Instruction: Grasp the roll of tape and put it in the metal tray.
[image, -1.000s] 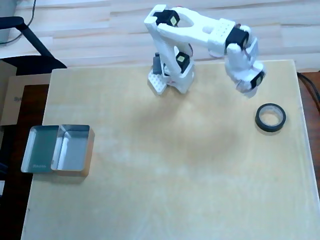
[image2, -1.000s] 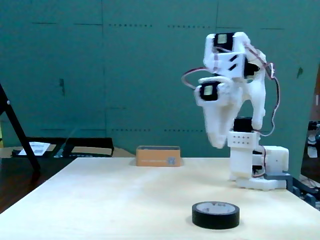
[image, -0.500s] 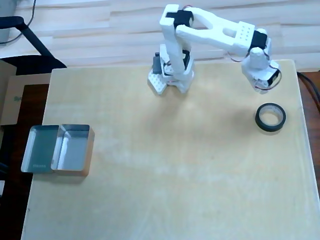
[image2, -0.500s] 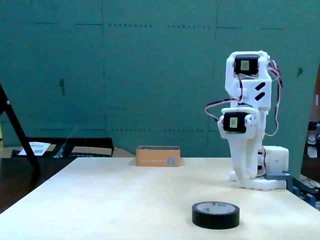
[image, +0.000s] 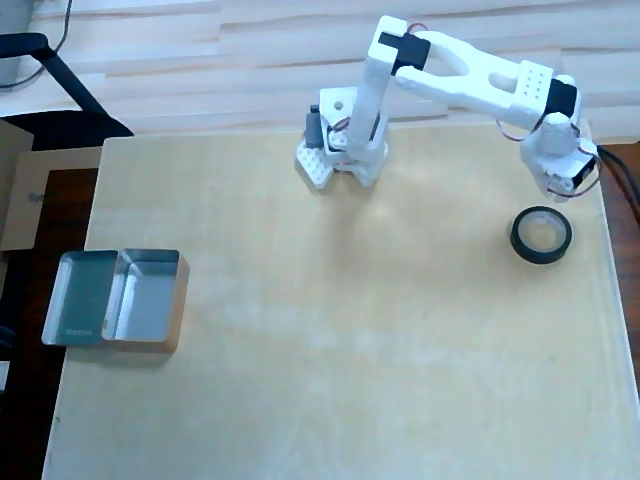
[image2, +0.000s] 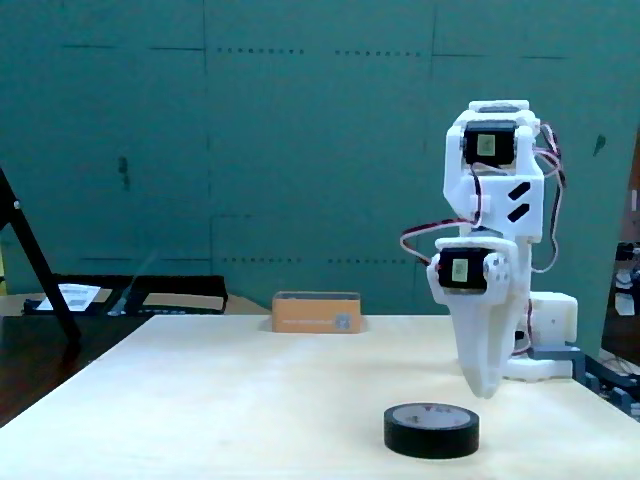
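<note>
The roll of tape, a black ring with a wide open centre, lies flat near the table's right edge in the overhead view. In the fixed view the roll of tape sits at the front. My white gripper hangs just beyond the ring, pointing straight down. Its tip is a little above the roll's back right rim, not touching, and the fingers taper together with nothing between them. The metal tray sits far off at the left edge and shows as a low box at the table's far end.
A flat grey-green panel adjoins the tray on its left. The arm's base stands at the table's back edge. A black stand leg leans at the left of the fixed view. The table's right edge runs close to the tape.
The arm has swung right in the overhead view and stretched out toward the tape. The gripper has come down from high above the table to just over the roll's rim.
</note>
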